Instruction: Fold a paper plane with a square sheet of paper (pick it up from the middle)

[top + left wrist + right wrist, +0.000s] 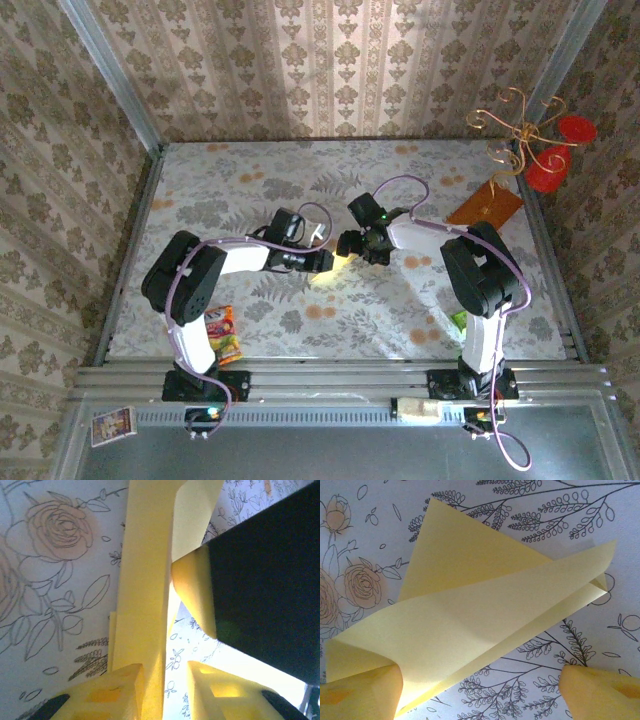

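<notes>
your left end effector (164, 670) stood slightly parted and released, with the folded yellow paper (470, 615) running between its fingers (115, 692), against one only. your right end effector (480, 675) was spread wide, one finger touching the paper's corner. the paper sat mid-worktop (560, 510) between both arms.

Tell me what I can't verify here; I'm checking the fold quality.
Top view: paper mostly hidden beneath left gripper and right gripper; folds too small.
Left wrist view: right gripper's dark body covers the paper's right side; frame top crops it.
Right wrist view: paper's lower-left corner hidden behind a finger.
</notes>
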